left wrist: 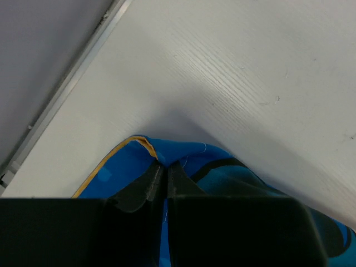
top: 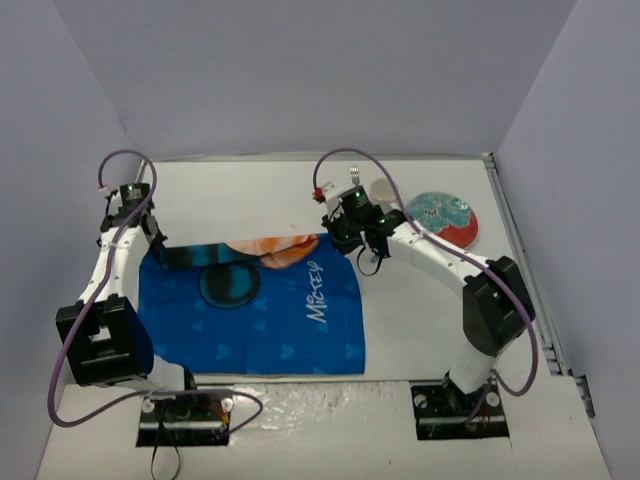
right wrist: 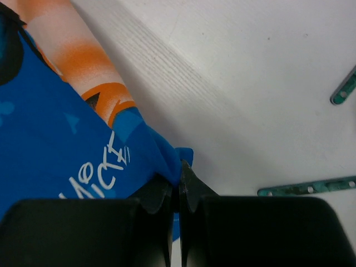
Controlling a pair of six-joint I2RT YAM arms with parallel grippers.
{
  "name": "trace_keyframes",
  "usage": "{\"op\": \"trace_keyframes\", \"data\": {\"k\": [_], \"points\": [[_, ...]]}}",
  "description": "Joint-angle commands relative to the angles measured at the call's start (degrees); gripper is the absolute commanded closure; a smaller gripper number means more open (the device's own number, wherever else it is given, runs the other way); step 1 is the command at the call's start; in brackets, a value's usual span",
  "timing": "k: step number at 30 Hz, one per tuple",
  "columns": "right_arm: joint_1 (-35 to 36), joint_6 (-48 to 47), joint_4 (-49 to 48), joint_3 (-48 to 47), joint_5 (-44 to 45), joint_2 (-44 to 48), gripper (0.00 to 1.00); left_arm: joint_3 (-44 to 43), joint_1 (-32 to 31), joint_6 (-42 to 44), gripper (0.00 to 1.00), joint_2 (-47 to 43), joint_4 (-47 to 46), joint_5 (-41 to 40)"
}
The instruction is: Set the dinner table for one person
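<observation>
Two arm bases (top: 185,405) sit bolted at the near edge of the dinner table (top: 420,330), the white top that fills the floor of the enclosure, with a blue cartoon placemat (top: 250,320) spread across its left-centre. At the placemat's far-left corner, the left gripper (top: 163,252) has its fingers pressed together on the yellow-trimmed hem, as its wrist view shows (left wrist: 165,167). The cloth between the two far corners looks rumpled rather than flat, with an orange patch folded up along the far edge. At the placemat's far-right corner, the right gripper (top: 366,255) is likewise pinched tight on a small tuck of blue fabric (right wrist: 179,167). Beyond that corner and to its right lies a red-rimmed plate (top: 445,215), well apart from the cloth.

The risks lie in the pull. Each pinch takes only a sliver of hem, so the cloth could slip free of one side if the arms draw apart too hard. An uneven tug would likely leave the placemat skewed or creased. A long sweep to the right might carry it towards the plate.
</observation>
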State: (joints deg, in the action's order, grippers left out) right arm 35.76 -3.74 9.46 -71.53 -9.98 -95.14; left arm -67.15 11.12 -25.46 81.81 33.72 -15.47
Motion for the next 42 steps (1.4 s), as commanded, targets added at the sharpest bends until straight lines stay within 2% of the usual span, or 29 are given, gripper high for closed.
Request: {"op": "trace_keyframes", "data": {"k": [1,7,14,16,17,18,20,22,25,29,33,37,42], "points": [[-1.84,-0.01,-6.6,-6.69,-2.12,-7.65,1.0,-6.54,0.65,-1.26,1.0,8.75,-8.14,1.91],[-5.09,2.03,-6.56,-12.05,-4.11,-16.82,1.0,-12.51,1.34,-0.56,1.0,17.47,-7.41,4.86],[-7.41,2.82,-2.46,-16.99,5.09,-21.2,0.93,-16.79,4.88,-0.12,0.96,22.21,-6.22,7.66],[-7.46,2.43,-1.02,-18.47,8.57,-21.72,0.86,-17.33,5.61,-0.11,0.88,22.79,-6.39,9.09],[-7.46,1.94,-0.37,-19.15,9.63,-22.01,0.8,-17.99,5.84,-0.08,0.8,22.91,-6.36,9.97],[-7.52,1.63,0.51,-20.3,9.74,-21.96,0.73,-18.52,5.84,-0.45,0.67,23.22,-6.21,10.91],[-7.5,1.58,1.53,-22.06,9.71,-21.71,0.63,-19.46,5.84,-0.91,0.54,23.25,-6.12,12.91],[-7.32,2.08,2.23,-23.81,9.71,-20.49,0.52,-20.44,5.84,-1.98,0.33,22.63,-5.93,15.17],[-7.19,2.5,3.17,-25.72,9.54,-18.28,0.42,-22.28,5.93,-2.74,0.19,20.54,-5.0,15.46],[-6.97,5.26,3.27,-25.11,5.88,-13.91,0.37,-21.75,5.93,-4.05,0.16,15.83,-3.84,18.65],[-6.1,9.99,3.16,-19.66,4.0,-10.15,0.34,-15.88,5.01,-4.78,0.11,9.37,-3.94,22.91],[-4.46,13.84,1.33,-12.61,3.48,-7.1,0.32,-6.14,3.44,-4.19,0.08,5.11,-7.0,22.55],[-3.85,17.58,-4.43,-4.38,4.69,-6.07,0.31,-3.46,0.17,-0.33,0.06,6.59,-9.88,20.11]]}}
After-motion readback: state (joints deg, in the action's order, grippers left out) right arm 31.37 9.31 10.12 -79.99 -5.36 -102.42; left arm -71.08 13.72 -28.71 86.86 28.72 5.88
